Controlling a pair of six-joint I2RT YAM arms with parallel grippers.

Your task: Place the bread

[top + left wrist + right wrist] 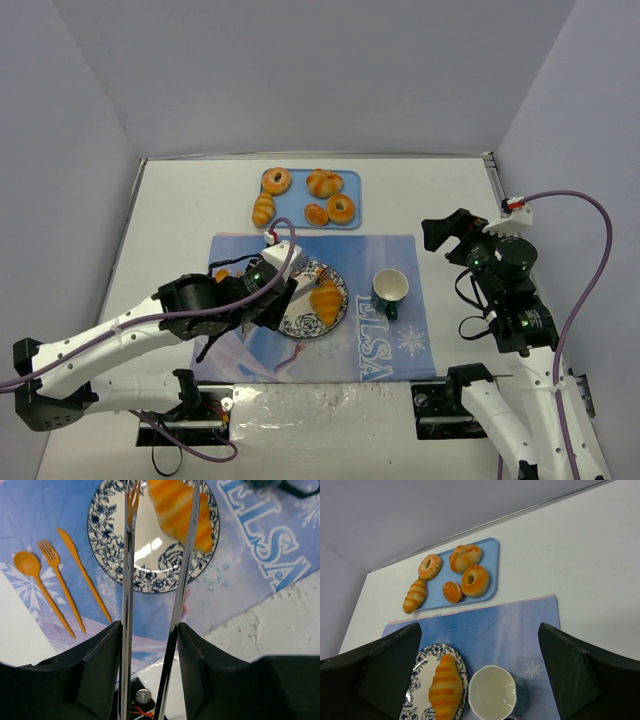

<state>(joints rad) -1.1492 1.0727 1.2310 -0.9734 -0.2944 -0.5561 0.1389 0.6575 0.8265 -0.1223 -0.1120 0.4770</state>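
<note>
One cup (496,694), one bread (444,686) (plated), two doughnuts (475,580)

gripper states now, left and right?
Left gripper: long metal tongs slightly parted over the blue-patterned plate, the golden ridged croissant-shaped bread lying on it; not clamped.
Right gripper: open, holding nothing.

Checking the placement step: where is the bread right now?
In the top view, the bread lies on the right half of the patterned plate, mid-placemat, left of the cup, with the left gripper just beside it.
</note>
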